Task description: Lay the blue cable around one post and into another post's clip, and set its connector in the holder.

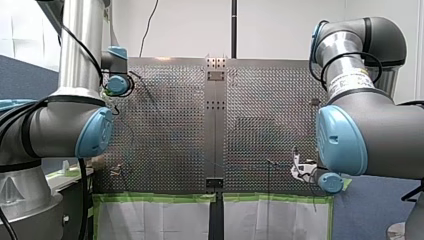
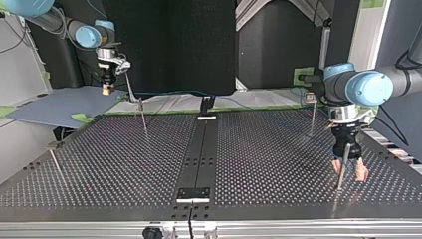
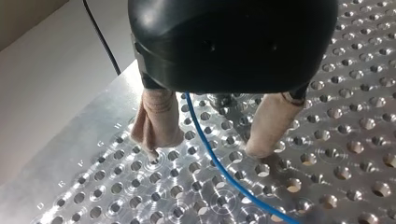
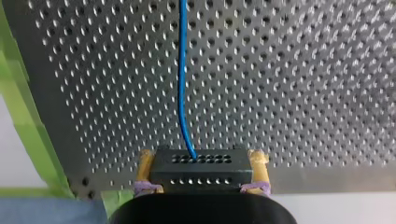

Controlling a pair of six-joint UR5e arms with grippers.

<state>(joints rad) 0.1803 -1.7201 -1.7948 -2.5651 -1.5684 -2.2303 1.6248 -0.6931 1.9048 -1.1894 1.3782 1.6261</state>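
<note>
1 thin blue cable (image 4: 181, 70) enters black connector (image 4: 201, 169).

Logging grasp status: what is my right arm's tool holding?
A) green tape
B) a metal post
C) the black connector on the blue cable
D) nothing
C: the right wrist view shows the right tool shut on the black connector, with the blue cable running out ahead of it.
</note>
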